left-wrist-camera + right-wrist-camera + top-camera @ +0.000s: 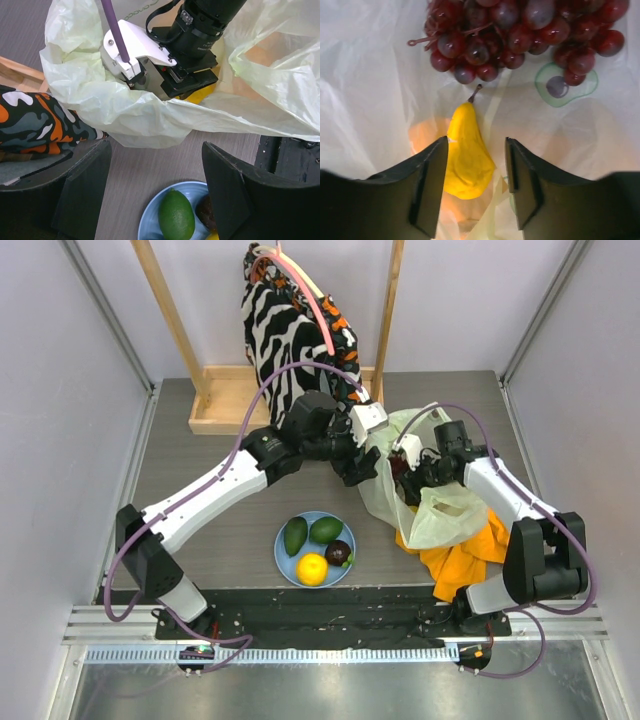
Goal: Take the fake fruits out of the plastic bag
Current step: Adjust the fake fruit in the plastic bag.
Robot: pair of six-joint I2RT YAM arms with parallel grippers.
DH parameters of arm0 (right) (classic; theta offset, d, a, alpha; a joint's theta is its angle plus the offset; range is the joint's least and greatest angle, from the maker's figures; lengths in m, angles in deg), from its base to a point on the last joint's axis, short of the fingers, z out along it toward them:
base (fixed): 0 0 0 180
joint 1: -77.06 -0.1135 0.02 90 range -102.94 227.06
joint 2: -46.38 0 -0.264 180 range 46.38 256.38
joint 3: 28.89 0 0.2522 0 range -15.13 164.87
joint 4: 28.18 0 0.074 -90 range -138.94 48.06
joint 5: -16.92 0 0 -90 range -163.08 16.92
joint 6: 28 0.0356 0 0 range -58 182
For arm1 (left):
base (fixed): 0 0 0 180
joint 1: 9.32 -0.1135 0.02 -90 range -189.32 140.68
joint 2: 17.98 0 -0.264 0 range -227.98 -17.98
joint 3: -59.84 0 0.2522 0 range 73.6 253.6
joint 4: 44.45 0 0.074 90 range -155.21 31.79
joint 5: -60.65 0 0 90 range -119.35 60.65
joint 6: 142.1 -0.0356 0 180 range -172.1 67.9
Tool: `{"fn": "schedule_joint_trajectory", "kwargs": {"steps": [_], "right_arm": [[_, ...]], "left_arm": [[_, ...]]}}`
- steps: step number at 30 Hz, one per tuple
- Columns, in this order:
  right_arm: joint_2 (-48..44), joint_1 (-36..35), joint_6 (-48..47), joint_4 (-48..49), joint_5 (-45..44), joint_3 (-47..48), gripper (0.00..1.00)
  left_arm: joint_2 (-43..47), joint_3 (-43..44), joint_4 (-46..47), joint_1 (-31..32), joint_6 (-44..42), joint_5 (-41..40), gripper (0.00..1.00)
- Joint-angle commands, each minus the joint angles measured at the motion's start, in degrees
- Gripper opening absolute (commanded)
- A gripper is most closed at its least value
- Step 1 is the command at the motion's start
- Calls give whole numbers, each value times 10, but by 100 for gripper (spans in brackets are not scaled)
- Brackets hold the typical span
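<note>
Bag (440,512) lies crumpled at centre right of the top view, on the counter (200,440), its lower edge over an orange cloth (462,562). Inside it, the right wrist view shows a yellow pear (467,160) at lower centre with its stem pointing up, and a bunch of dark red grapes (520,35) across the top of the frame.

The right hand (476,150) is reached into the bag, its fingers (427,185) flanking the pear. The finger on the left of the frame touches the fruit and a thin gap shows at the other, so the pear is not gripped.

The left hand (156,145) hangs released, jaws wide with nothing between them, just beside the bag's near edge.

A blue plate (284,560) at lower centre of the top view holds two avocados (295,536), an orange (312,568) and a dark fruit (340,553). A zebra garment (285,330) hangs at top centre.
</note>
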Motion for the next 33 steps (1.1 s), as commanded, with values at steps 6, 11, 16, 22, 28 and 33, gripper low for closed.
{"fn": "schedule_joint_trajectory", "kwargs": {"steps": [6,11,16,22,28,33], "right_arm": [[101,-16,-19,-26,-27,26,78],[105,-28,-39,-18,-31,4,85],[118,-44,-44,-4,-44,-11,83],[101,-44,-30,9,-70,-24,34],[-80,-37,-11,-23,-59,-6,28],[-193,-37,7,-64,-68,40,28]], "left_arm": [[-2,14,15,-4,6,-8,77],[5,5,12,-6,2,-14,77],[3,3,9,-8,-3,-14,77],[2,-1,5,-7,-10,-15,77],[1,-2,5,-12,-17,-18,77],[-1,4,10,-15,-20,-19,77]]}}
